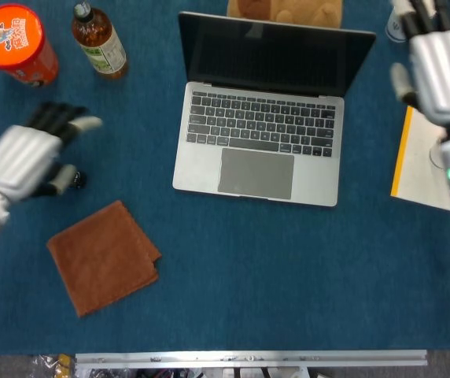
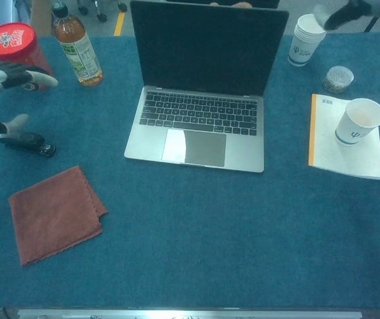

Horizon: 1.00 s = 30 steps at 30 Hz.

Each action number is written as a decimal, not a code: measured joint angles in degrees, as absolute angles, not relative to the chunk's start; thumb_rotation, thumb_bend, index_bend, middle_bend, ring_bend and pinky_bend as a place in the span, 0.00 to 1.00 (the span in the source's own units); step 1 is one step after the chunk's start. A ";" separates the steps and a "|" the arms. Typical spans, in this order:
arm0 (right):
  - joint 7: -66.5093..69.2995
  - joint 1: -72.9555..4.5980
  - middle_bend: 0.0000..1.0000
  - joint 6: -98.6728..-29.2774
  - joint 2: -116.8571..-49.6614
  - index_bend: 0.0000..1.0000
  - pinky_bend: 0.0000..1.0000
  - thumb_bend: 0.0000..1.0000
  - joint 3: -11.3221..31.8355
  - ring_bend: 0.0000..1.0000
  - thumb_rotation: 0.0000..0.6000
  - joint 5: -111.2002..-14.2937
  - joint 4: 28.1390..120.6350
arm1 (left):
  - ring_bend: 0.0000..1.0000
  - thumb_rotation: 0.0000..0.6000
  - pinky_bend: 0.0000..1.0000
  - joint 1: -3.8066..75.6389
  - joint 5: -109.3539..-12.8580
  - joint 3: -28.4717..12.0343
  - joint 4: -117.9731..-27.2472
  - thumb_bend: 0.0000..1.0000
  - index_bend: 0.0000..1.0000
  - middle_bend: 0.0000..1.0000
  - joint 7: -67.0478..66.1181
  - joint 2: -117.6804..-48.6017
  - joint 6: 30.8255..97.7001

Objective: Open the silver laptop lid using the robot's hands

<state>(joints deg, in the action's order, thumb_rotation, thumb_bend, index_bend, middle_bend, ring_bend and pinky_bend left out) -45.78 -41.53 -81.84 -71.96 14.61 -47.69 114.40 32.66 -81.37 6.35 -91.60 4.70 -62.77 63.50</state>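
1. Standing open near the middle of the table's far edge, the silver laptop (image 2: 200, 100) has its lid upright, dark screen and keyboard showing.
2. Over the table's left edge, the left hand (image 1: 24, 157) hovers with fingers spread, holding nothing, just above a small black object (image 2: 25, 142).
3. By the far right corner, the right hand (image 1: 443, 59) is raised, fingers apart and empty, clear of the laptop.
4. A brown cloth (image 2: 56, 214) lies toward the near left corner.
5. A red can (image 2: 14, 53) and a bottle (image 2: 76, 46) stand at the far left corner.
6. A paper cup (image 2: 357, 121) rests on a notebook (image 2: 336, 156) at the right edge.
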 measured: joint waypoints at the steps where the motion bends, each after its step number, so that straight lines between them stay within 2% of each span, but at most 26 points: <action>1: -45.19 -40.51 0.13 -82.40 -70.95 0.06 0.06 0.38 13.87 0.00 1.00 -48.70 115.25 | 0.00 1.00 0.00 31.82 -80.83 6.13 -91.92 0.47 0.13 0.07 4.00 -62.20 64.44; 6: -41.43 -34.38 0.13 -85.67 -66.43 0.06 0.06 0.38 9.15 0.00 1.00 -54.96 118.77 | 0.00 1.00 0.00 27.00 -78.42 4.88 -93.18 0.47 0.14 0.07 1.72 -60.82 70.73; 15: -34.47 -23.55 0.13 -91.01 -63.74 0.06 0.06 0.38 1.03 0.00 1.00 -65.05 120.71 | 0.00 1.00 0.00 18.87 -77.05 3.63 -93.67 0.47 0.15 0.08 0.37 -59.46 79.69; 24: -29.09 -16.85 0.13 -92.70 -64.61 0.06 0.06 0.38 -3.03 0.00 1.00 -71.47 117.69 | 0.00 1.00 0.00 12.57 -77.74 4.18 -94.11 0.47 0.15 0.08 -0.83 -58.90 84.49; 30: -27.85 -14.83 0.13 -91.60 -65.64 0.06 0.06 0.38 -3.54 0.00 1.00 -73.99 115.97 | 0.00 1.00 0.00 9.23 -78.87 4.12 -95.34 0.47 0.15 0.08 -0.78 -58.24 87.34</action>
<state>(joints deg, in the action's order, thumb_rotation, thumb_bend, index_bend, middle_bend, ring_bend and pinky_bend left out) -27.85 -14.83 -91.60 -65.64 -3.54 -73.99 115.97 9.23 -78.87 4.12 -95.34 -0.78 -58.24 87.34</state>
